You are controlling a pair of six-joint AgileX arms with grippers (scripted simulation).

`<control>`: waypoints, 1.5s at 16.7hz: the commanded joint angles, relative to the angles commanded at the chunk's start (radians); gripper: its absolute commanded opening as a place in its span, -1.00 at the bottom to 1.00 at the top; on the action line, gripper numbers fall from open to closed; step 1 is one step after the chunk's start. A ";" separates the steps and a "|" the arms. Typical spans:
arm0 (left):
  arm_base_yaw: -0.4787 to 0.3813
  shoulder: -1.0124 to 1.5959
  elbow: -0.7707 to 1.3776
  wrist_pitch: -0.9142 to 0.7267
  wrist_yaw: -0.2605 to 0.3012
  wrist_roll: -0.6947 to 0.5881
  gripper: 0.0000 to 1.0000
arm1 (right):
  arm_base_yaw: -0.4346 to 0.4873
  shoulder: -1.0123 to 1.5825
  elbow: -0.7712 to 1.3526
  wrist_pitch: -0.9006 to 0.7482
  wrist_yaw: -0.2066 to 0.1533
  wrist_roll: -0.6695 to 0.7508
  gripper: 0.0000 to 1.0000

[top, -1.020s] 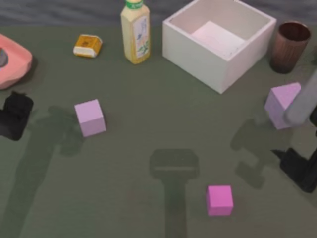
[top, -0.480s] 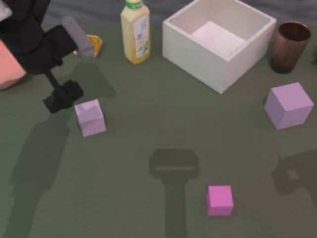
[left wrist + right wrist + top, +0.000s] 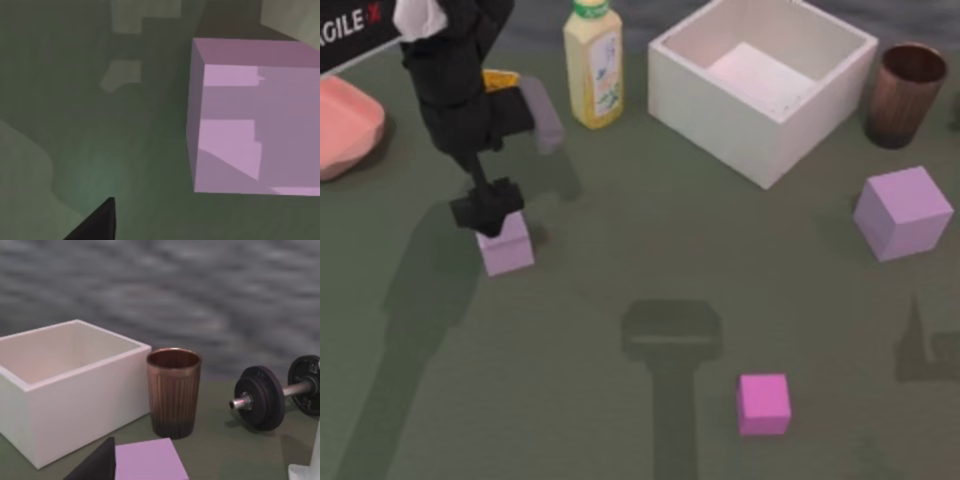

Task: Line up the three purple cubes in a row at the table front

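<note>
Under left pincer (image 3: 490,212), skewed medium cube (image 3: 506,245)

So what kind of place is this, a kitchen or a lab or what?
Most likely a simulated robot test table, not a kitchen: plain purple cubes sit on a bare olive table among unrelated props, like a dumbbell, a copper cup and a white box.

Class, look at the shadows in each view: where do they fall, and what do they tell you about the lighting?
Top view: the left arm's long shadow runs from the medium cube toward the table front; a camera-shaped shadow lies mid-table, so light comes from above. Left wrist view: stepped shadows cross that cube's faces. Right wrist view: the copper cup and dumbbell cast only soft, short shadows.
</note>
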 joint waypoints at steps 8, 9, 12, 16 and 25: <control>0.002 0.012 -0.009 0.014 0.000 0.005 1.00 | -0.002 -0.006 -0.005 0.005 0.001 0.004 1.00; 0.001 0.021 -0.025 0.038 0.000 0.005 1.00 | -0.002 -0.006 -0.005 0.005 0.001 0.004 1.00; 0.001 0.065 -0.097 0.166 0.001 0.005 1.00 | -0.002 -0.006 -0.005 0.005 0.001 0.004 1.00; 0.000 0.114 -0.171 0.283 0.001 0.006 1.00 | -0.002 -0.006 -0.005 0.005 0.001 0.004 1.00; 0.000 0.116 -0.174 0.286 0.001 0.007 0.25 | -0.002 -0.006 -0.005 0.005 0.001 0.004 1.00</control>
